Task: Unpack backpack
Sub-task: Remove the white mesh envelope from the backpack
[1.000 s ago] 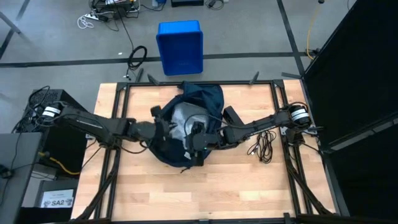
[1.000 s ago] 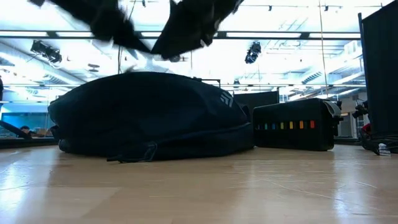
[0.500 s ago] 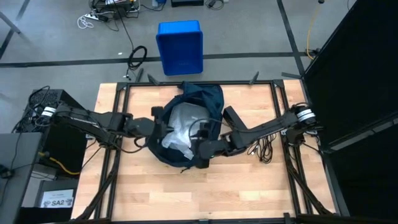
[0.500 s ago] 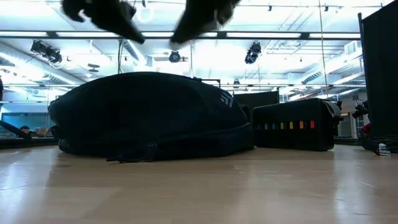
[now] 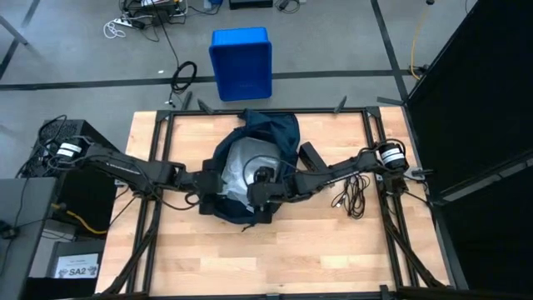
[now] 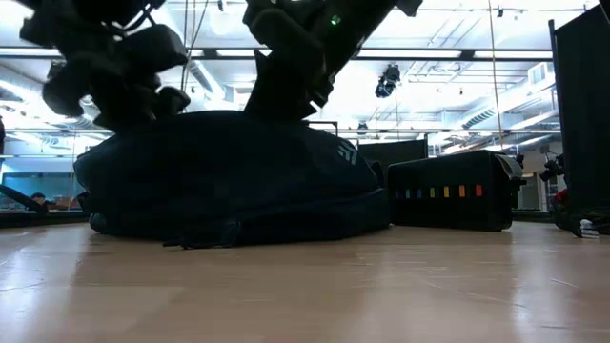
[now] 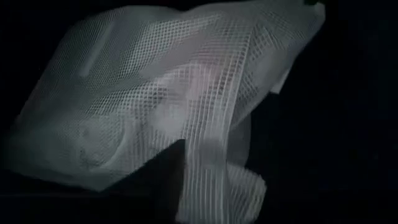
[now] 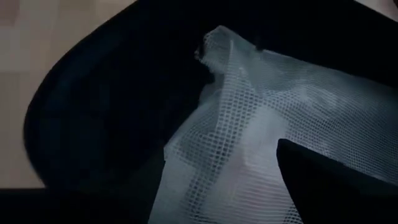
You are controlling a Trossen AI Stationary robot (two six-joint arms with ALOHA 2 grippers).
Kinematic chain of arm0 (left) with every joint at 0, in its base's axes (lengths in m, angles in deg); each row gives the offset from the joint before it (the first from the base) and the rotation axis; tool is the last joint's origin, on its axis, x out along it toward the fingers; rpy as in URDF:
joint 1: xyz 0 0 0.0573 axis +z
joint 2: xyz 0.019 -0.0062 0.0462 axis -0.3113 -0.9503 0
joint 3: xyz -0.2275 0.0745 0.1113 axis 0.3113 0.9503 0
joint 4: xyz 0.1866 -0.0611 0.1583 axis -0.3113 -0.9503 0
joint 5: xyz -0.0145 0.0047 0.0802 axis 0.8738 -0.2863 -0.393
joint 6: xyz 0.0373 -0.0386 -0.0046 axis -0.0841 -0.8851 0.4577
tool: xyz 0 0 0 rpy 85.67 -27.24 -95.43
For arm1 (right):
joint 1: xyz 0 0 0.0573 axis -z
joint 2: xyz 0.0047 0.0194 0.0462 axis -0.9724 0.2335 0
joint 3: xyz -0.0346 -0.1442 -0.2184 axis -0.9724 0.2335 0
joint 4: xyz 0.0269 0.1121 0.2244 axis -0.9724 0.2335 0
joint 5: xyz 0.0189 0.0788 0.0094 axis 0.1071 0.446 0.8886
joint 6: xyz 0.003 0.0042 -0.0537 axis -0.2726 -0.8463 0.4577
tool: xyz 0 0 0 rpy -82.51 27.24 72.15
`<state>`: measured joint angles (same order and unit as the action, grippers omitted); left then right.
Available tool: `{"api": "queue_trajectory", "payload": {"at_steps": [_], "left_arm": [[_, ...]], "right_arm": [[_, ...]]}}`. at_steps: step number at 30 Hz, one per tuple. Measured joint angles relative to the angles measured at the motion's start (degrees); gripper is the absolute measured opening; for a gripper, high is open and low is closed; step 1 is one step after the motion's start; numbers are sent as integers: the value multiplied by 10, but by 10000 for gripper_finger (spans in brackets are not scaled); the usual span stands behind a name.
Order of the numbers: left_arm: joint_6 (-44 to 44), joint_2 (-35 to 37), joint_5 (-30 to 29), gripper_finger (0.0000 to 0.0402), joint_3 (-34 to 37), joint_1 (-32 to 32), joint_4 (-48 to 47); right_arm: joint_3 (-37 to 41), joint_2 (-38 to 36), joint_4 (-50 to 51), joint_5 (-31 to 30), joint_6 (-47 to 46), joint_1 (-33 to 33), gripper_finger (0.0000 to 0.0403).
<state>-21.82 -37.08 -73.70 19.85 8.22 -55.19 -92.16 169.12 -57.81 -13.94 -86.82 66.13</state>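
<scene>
The dark navy backpack (image 5: 250, 179) lies on its side in the middle of the table, its opening facing up. Inside it lies a white mesh bag (image 5: 240, 171), which fills the left wrist view (image 7: 161, 106) and the right wrist view (image 8: 249, 124). My left gripper (image 5: 213, 185) is at the opening's left rim and my right gripper (image 5: 263, 187) near its middle. Both tilt down into the opening and stand open over the mesh bag. In the low view they hang just above the backpack's top (image 6: 229, 124). My left gripper has one dark finger (image 7: 155, 180) lying along the mesh bag's lower folds (image 7: 205, 168); I cannot tell whether it touches them. My right gripper has one finger (image 8: 329, 186) beside the mesh bag's edge (image 8: 261, 162); whether they touch, I cannot tell.
A bright blue bin (image 5: 241, 62) stands on the floor beyond the table's far edge. A black case with coloured marks (image 6: 453, 195) sits right of the backpack. A coil of black cable (image 5: 356, 196) lies at the table's right. Bare wood runs along the near edge (image 5: 266, 258).
Both grippers have sunk onto the backpack's opening. My left gripper has tipped steeply downward at the left rim. My right gripper has gone lower, over the mesh bag. The backpack has stayed where it was.
</scene>
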Motion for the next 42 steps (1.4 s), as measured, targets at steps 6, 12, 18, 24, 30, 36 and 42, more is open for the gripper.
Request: {"api": "queue_trajectory", "payload": {"at_steps": [6, 12, 18, 24, 30, 36, 42], "left_arm": [[-28, -53, -22, 282, 21, 24, 30], [-34, -117, -37, 301, 22, 50, 61], [-28, -139, -47, 200, 22, 55, 81], [-21, -139, -46, 17, 22, 55, 86], [-17, -137, -46, 1, -13, 54, 60], [29, -126, -58, 0, -107, 44, -18], [92, -106, -107, 0, -227, 28, -99]], "right_arm": [[-1, 20, -2, 1, -17, 17, 304], [-1, 81, -17, 18, -29, 30, 308], [-2, 97, -5, 11, -41, 36, 222], [-1, 93, 0, 24, -35, 38, 28], [1, 71, 9, 14, -27, 36, 2], [1, 2, 1, -35, -9, 17, 0], [1, -67, -12, -84, 24, -1, 0]]}}
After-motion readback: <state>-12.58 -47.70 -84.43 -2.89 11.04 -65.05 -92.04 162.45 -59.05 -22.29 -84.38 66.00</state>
